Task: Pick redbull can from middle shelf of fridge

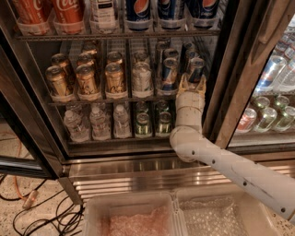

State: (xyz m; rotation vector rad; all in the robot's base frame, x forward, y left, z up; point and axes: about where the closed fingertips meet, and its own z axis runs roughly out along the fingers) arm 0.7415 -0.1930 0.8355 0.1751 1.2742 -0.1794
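Reaching into the fridge (pixel 138 179) from the front, the arm holds its pincer (pixel 192 85) roughly level at the right end of the middle shelf (pixel 110 100), just in front of the nearest redbull can (pixel 196 69). Its pale fingers (pixel 184 83) stand apart, closing, one to each side of the can's lower part; whether they touch it cannot be told. Coming in from the front makes sense, since the cans sit in lanes running back into the cooler, each front one seated in a clear cup behind the rail, so only the front can of a lane is free to take. The target stands in the rightmost lane, close to the dark door frame (pixel 222 78), which probably leaves the right finger little room. On this shelf two blue-and-silver cans show at the front, the second one (pixel 169 73) just left of the target, with at least two more behind. Three gold cans (pixel 86 80) stand in front with at least three behind them, and two pale silver cans (pixel 142 76) fill one lane. The rack above carries two cola bottles (pixel 69 14), one white-labelled bottle (pixel 105 11) and three Pepsi bottles (pixel 138 11). The rack below holds three water bottles (pixel 99 122) and four green cans (pixel 143 124). The grasp looks not yet made; closing squarely and lifting the can clear of its cup would be the next need.
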